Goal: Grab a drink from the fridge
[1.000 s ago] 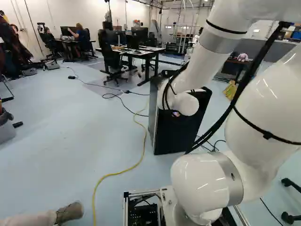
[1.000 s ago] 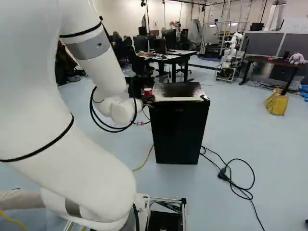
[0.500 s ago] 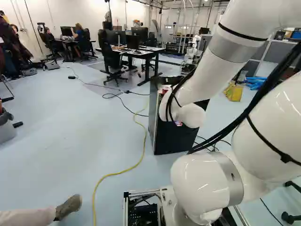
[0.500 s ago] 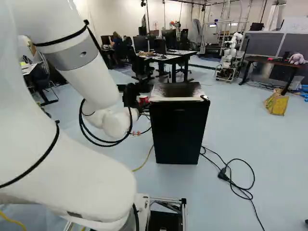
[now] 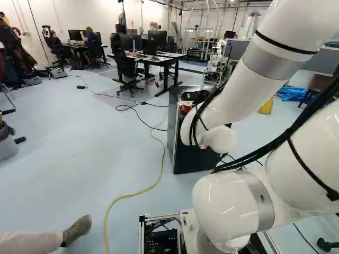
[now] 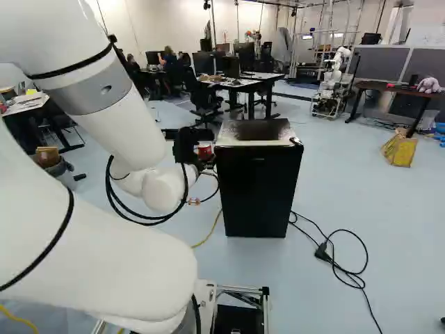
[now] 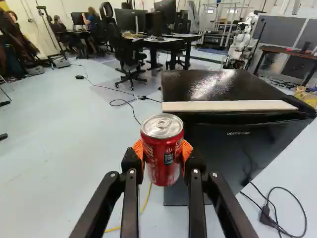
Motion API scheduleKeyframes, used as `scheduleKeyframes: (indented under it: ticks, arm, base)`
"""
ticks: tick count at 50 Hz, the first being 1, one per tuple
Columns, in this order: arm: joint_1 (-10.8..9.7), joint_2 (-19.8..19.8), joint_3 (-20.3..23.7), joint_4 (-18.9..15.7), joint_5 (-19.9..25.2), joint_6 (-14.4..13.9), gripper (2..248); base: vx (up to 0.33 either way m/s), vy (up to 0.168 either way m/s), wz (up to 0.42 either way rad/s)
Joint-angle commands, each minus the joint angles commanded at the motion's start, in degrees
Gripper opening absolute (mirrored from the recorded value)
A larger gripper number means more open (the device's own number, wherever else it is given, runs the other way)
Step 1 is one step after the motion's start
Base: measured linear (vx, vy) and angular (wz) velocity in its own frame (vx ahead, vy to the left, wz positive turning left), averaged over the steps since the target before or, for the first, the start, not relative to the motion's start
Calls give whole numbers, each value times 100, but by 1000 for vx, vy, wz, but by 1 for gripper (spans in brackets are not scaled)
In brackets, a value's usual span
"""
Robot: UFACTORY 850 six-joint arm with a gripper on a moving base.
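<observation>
My gripper [image 6: 206, 160] stands beside the upper left edge of the black fridge [image 6: 259, 191] in the right base view, with a red can [image 6: 204, 149] in its grip. Seen from the wrist, the gripper [image 7: 163, 152] is shut on the upright red can [image 7: 162, 166], an orange pad on each side. The can's silver lid faces up. Just beyond and beside the can, the fridge [image 7: 233, 148] shows its dark glossy top and closed door. In the left base view my arm covers much of the fridge's front.
A black cable [image 6: 337, 254] lies on the floor by the fridge. A yellow cable [image 5: 135, 194] runs along the floor. Desks [image 5: 159, 60] and chairs stand farther back, with another robot [image 6: 332, 80]. A person's lower leg and shoe [image 5: 77, 231] show near the base.
My arm has swung and lowered, carrying the gripped can down and slightly left in the right base view, beside the fridge. The base has stayed still.
</observation>
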Motion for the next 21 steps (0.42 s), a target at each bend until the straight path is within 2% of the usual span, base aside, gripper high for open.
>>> scheduleKeyframes:
  ticks: [21]
  arm:
    - [4,38,43,-10,-4,1,93]
  base:
    - [0,0,0]
